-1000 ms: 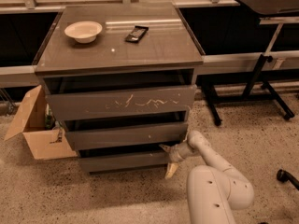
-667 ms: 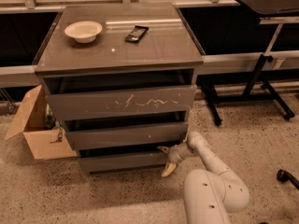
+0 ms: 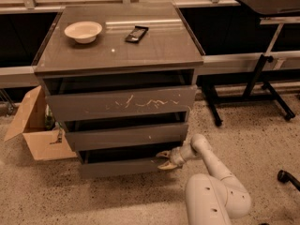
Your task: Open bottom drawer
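The bottom drawer (image 3: 123, 167) is the lowest and narrowest of three dark grey-brown fronts in the cabinet, plain and handleless, with a dark gap above its top edge. My gripper (image 3: 160, 160) is at the right end of that front, level with its top edge. Its fingers are spread, one (image 3: 163, 153) over the dark gap and the other in front of the panel. The white arm (image 3: 206, 158) reaches in from the lower right. The middle drawer (image 3: 126, 136) and the scratched top drawer (image 3: 123, 103) sit above.
A white bowl (image 3: 83, 31) and a dark flat device (image 3: 136, 33) lie on the cabinet top (image 3: 154, 48). An open cardboard box (image 3: 33, 131) stands on the floor to the left. A black table stand (image 3: 255, 78) is to the right. My white base (image 3: 214, 200) is at the bottom.
My gripper has moved a little left, from just off the bottom drawer's right end onto the end of its top edge. The bottom drawer has come out a little.
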Action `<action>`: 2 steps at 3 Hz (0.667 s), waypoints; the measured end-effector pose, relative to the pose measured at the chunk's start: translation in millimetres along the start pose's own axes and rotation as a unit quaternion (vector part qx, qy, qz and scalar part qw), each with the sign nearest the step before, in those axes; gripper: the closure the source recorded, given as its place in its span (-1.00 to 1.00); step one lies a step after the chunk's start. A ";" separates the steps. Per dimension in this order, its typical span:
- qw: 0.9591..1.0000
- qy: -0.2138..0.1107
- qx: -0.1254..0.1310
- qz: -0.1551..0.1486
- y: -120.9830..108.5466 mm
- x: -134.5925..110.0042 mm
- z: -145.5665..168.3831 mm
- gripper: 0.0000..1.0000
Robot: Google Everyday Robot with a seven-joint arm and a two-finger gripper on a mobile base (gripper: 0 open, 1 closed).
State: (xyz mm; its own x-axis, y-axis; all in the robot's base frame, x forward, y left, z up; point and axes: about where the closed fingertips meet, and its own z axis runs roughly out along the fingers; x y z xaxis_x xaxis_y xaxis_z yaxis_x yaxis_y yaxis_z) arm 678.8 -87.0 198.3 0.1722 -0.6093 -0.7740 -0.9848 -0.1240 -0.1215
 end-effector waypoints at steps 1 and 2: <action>0.998 -0.054 -0.017 -0.003 17.8 -19.2 2.2 0.92; 0.997 -0.074 -0.029 0.001 28.6 -25.8 5.2 1.00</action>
State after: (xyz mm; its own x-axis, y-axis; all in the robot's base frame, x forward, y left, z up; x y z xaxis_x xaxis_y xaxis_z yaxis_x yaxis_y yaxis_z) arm 646.1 -70.8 211.6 0.1606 -0.4884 -0.8577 -0.9816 -0.1699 -0.0870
